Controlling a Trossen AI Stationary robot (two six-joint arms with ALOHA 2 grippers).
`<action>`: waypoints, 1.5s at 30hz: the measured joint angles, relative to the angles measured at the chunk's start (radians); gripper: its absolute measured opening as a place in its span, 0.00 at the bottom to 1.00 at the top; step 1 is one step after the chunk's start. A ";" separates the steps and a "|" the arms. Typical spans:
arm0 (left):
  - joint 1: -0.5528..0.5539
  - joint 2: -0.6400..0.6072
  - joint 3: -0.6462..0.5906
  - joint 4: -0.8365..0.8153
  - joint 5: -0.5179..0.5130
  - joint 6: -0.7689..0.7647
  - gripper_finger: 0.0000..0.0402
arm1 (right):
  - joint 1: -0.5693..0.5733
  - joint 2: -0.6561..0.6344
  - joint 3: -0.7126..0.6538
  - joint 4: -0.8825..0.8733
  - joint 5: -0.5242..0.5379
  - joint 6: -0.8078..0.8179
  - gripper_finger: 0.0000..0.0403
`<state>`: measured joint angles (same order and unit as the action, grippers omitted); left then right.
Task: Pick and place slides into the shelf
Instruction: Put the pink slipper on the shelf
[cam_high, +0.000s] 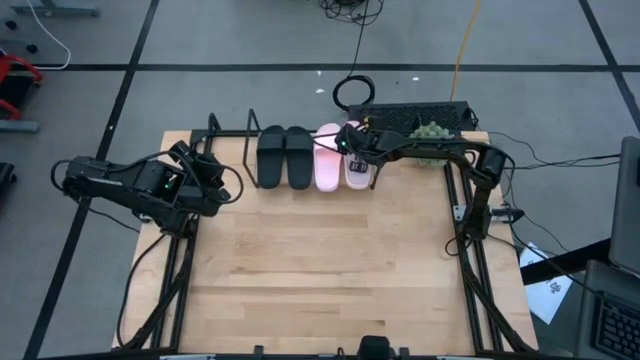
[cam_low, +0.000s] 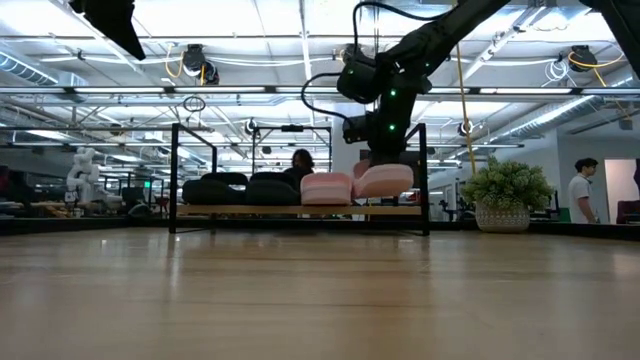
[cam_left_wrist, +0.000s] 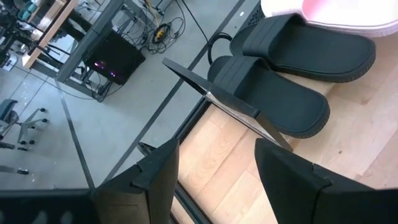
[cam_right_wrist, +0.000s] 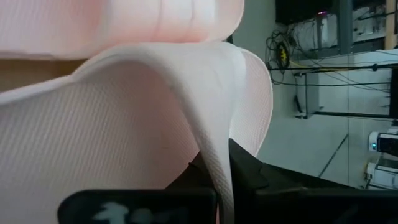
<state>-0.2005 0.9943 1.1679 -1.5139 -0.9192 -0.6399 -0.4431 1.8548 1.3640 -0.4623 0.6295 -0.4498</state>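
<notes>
The shelf (cam_high: 230, 150) stands at the table's far edge, and its wooden board (cam_low: 300, 211) carries the slides. Two black slides (cam_high: 284, 156) (cam_left_wrist: 280, 93) sit side by side on it, with one pink slide (cam_high: 327, 158) (cam_low: 326, 188) to their right. My right gripper (cam_high: 355, 140) (cam_low: 385, 155) is shut on the second pink slide (cam_high: 358, 168) (cam_low: 385, 181) at the row's right end. My left gripper (cam_high: 213, 175) (cam_left_wrist: 217, 180) hovers open by the shelf's left end, touching nothing. My right gripper pinches the pink slide's wide strap (cam_right_wrist: 217, 155) at its edge, one finger (cam_right_wrist: 249, 168) on either side of the strap wall. It comes from above, at a slant. The slide hangs tilted just over the board; whether its sole touches the board I cannot tell.
A black box (cam_high: 410, 118) and a potted plant (cam_high: 430, 130) (cam_low: 503, 195) sit at the table's far right corner, behind the right arm. The shelf's wire frame (cam_left_wrist: 217, 102) rises at its left end. Bare wooden tabletop (cam_high: 320, 260) spreads toward the near edge. People stand in the room beyond.
</notes>
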 joint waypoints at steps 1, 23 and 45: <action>0.000 0.000 0.000 0.000 0.000 0.000 0.53 | 0.000 0.004 0.000 0.006 0.000 0.000 0.00; 0.000 0.000 0.000 0.000 0.003 0.001 0.53 | 0.007 0.057 0.000 0.017 -0.027 0.020 0.00; 0.000 0.000 0.000 0.000 0.028 0.001 0.53 | 0.027 0.055 0.000 0.018 -0.021 0.020 0.28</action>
<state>-0.2007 0.9947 1.1679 -1.5141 -0.8909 -0.6394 -0.4160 1.9099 1.3640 -0.4446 0.6088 -0.4301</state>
